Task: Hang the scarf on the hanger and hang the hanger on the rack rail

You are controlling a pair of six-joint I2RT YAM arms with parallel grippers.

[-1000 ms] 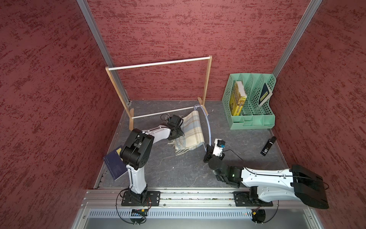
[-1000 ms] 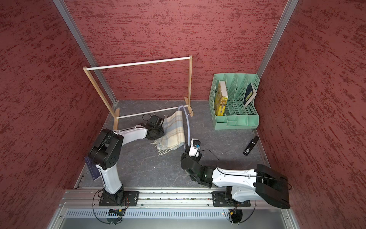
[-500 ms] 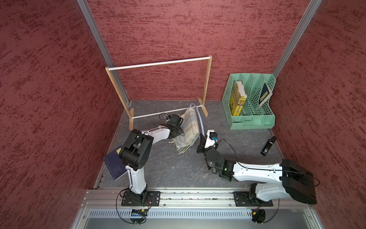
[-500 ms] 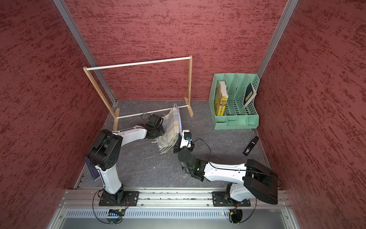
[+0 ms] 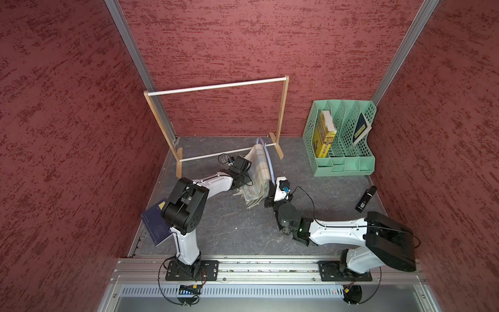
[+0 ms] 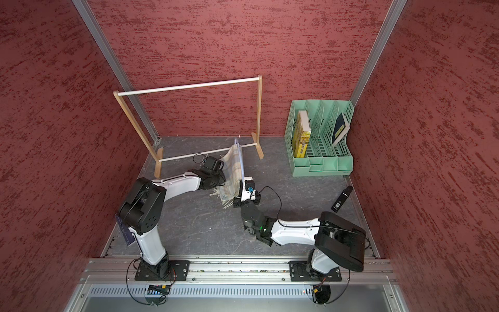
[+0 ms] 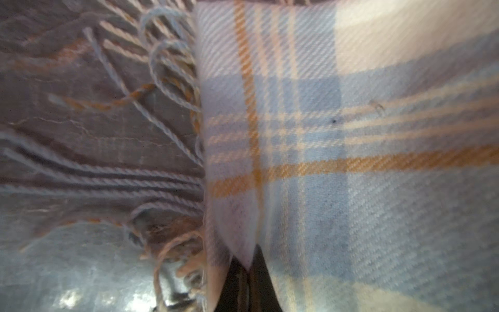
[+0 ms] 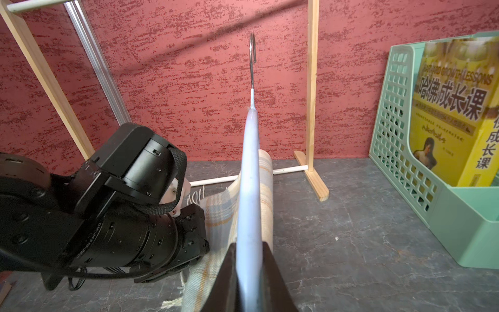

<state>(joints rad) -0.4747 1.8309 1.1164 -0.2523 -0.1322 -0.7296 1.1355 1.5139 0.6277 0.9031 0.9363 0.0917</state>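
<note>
The scarf, plaid in cream and pale blue, stands bunched on the grey floor with its fringe toward the front. The pale-blue hanger stands on edge, wire hook up. Cloth of the scarf shows on both sides of it. My right gripper is shut on the hanger's near end. My left gripper is shut on a fold of the scarf by the fringe; in both top views its fingertips are hidden beneath the gripper itself.
A wooden rack with white rods stands at the back, its lower rod just behind the scarf. A green file organiser with books is at the right, a black device in front of it. A dark blue book leans by the left arm's base.
The right arm has swung in toward the scarf and turned the hanger a little more upright. The scarf has gathered from a spread sheet into a narrow upright bunch.
</note>
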